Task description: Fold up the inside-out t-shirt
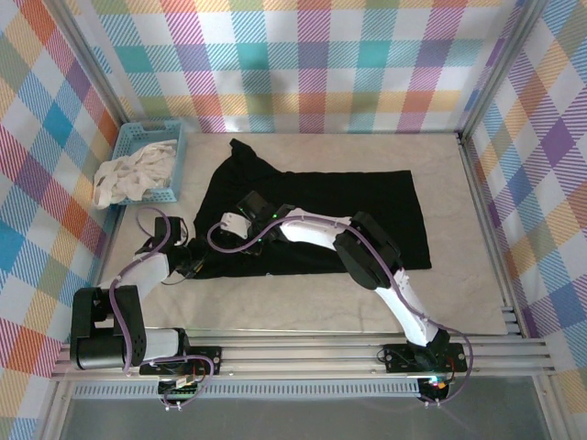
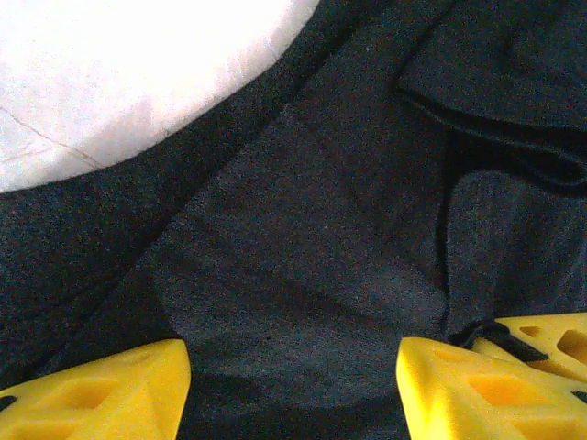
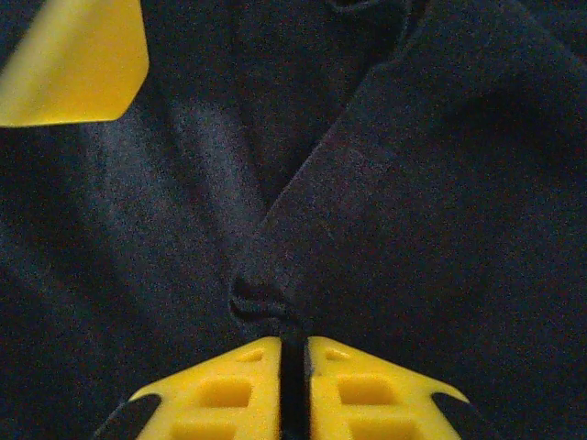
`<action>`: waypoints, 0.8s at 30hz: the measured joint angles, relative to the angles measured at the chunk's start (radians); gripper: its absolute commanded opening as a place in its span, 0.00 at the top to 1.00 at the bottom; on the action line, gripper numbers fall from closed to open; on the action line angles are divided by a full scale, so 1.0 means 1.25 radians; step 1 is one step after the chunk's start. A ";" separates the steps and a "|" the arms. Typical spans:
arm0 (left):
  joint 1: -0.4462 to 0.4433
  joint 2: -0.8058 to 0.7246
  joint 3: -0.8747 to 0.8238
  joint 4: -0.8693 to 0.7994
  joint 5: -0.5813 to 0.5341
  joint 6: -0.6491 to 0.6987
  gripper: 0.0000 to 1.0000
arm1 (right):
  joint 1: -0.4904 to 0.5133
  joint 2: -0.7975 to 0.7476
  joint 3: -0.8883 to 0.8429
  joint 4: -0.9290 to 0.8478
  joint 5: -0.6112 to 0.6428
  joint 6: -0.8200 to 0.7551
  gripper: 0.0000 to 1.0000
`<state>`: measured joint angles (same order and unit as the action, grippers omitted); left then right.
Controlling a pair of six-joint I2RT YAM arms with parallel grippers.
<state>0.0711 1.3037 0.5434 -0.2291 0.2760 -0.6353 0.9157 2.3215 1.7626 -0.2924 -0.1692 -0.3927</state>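
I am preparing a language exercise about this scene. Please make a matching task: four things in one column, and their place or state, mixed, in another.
1 left gripper
2 right gripper
3 white cloth
4 t-shirt

a in the blue basket
b spread on the table
c fingers apart
d fingers shut on the t-shirt

Pairs: 1-c, 2-d, 3-a, 4-b

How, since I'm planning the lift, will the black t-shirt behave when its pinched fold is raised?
Probably floppy: the t-shirt puckers where the right hand pinches it, so it should drape and sag. Likely light: its layers lie thin and flat on the table. The unheld part may drag and wrinkle.
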 measured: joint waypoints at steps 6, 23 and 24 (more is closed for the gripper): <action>0.000 -0.006 -0.007 0.009 0.000 0.002 0.37 | -0.032 -0.028 -0.027 0.046 -0.031 0.104 1.00; 0.001 -0.041 -0.013 -0.007 -0.013 0.009 0.34 | -0.250 -0.089 -0.049 0.025 0.009 0.499 0.55; 0.002 -0.048 -0.013 -0.007 -0.012 0.009 0.34 | -0.250 -0.114 -0.073 0.017 0.003 0.494 0.55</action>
<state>0.0738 1.2438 0.5278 -0.2382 0.2607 -0.6247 0.6033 2.1796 1.6714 -0.2710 -0.1650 0.2253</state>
